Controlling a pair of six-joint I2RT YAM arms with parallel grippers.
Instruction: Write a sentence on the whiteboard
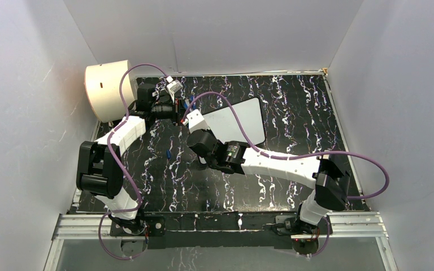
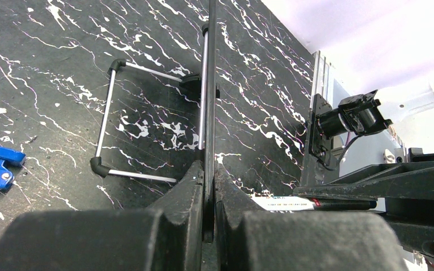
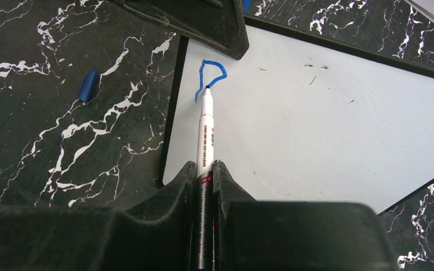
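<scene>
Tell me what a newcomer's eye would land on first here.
The right claw grips a marker, its tip meeting a blue loop drawn near one corner of the whiteboard, which sits toward the table's far middle. The left claw pinches the board's edge at that corner. A cream drum stands at the far left.

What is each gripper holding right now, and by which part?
The right gripper grips the marker pen by its barrel; the left gripper pinches the whiteboard by its edge.
</scene>
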